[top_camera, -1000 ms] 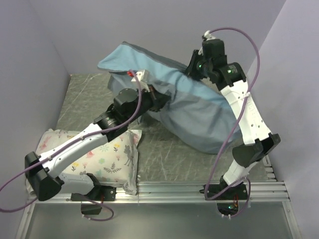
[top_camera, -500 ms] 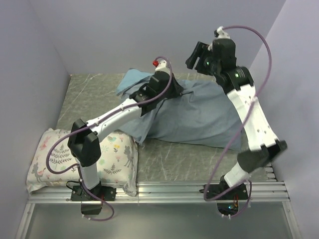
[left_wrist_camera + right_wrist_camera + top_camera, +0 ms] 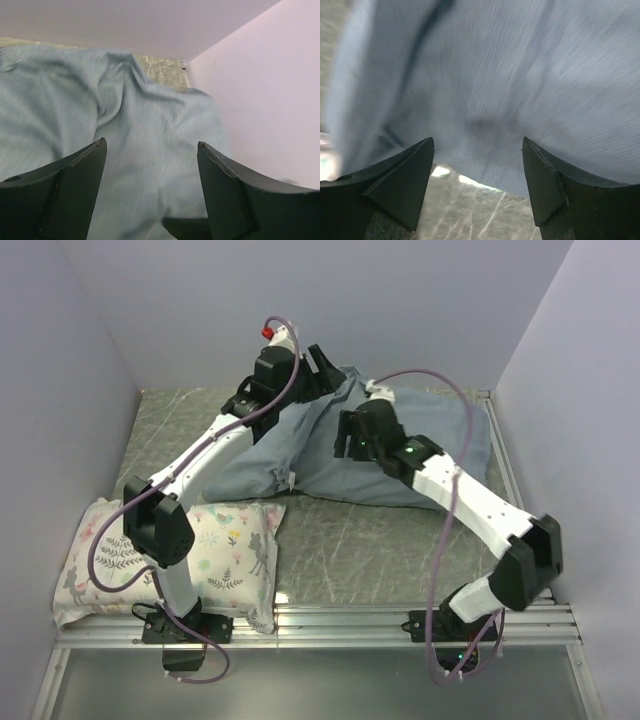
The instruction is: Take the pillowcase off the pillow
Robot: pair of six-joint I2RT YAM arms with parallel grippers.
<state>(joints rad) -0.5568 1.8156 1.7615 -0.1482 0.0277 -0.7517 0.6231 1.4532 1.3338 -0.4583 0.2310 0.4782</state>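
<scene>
The dusty blue-grey pillowcase [image 3: 440, 445] lies crumpled across the back of the table, with a raised ridge in the middle. No plain white pillow shows; whether it is inside the cover I cannot tell. My left gripper [image 3: 326, 364] hangs above the pillowcase's back left part, and in the left wrist view the left gripper [image 3: 150, 146] is open with only blue fabric [image 3: 145, 105] below it. My right gripper [image 3: 350, 436] sits low over the middle of the cover. In the right wrist view it [image 3: 477, 144] is open and empty above the pillowcase's near edge [image 3: 520, 80].
A white pillow printed with flowers and animals [image 3: 225, 550] lies at the front left, partly under the left arm. The grey marbled table [image 3: 350, 540] shows in front of the pillowcase. Lilac walls close in the back and both sides.
The pillowcase, held up a second ago, has dropped onto the table, with a ridge still standing up. Both grippers have opened and let go. The left arm reached to the back; the right arm came down and leftward.
</scene>
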